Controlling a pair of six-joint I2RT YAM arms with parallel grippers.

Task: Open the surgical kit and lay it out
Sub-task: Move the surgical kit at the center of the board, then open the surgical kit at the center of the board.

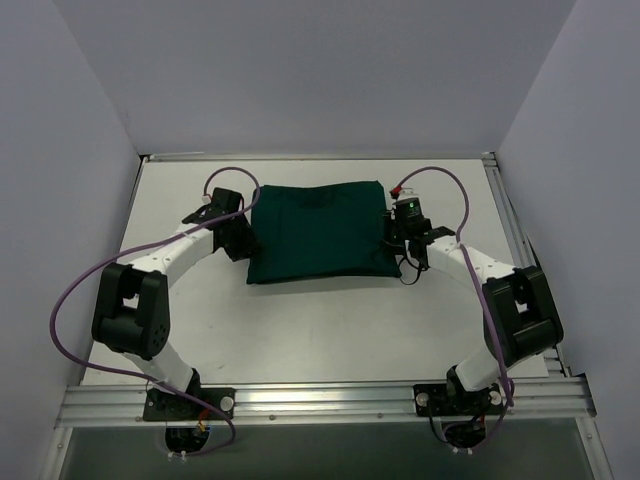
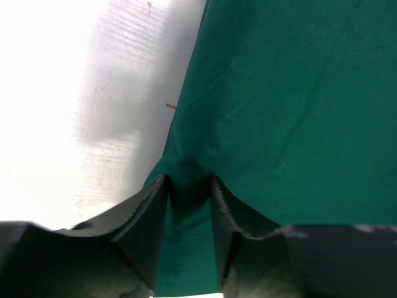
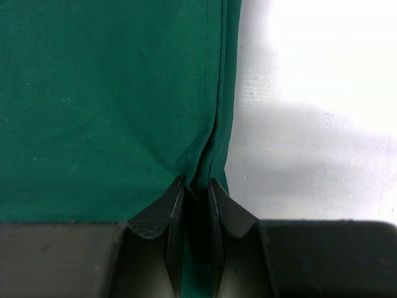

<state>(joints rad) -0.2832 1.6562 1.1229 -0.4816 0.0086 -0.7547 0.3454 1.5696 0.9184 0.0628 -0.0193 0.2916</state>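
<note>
The surgical kit is a dark green cloth wrap (image 1: 318, 232), folded shut into a flat rectangle in the middle of the white table. The mesh tray, instruments and packets are hidden inside it. My left gripper (image 1: 246, 240) is at the wrap's left edge. In the left wrist view it (image 2: 189, 180) is shut on a puckered fold of the green cloth (image 2: 291, 112). My right gripper (image 1: 398, 238) is at the wrap's right edge. In the right wrist view it (image 3: 197, 181) is shut on the hemmed edge of the cloth (image 3: 105, 105).
White table top (image 1: 300, 330) lies all round the wrap, with grey walls on three sides. An aluminium rail (image 1: 320, 400) runs along the near edge by the arm bases. Purple cables (image 1: 70, 300) loop beside both arms.
</note>
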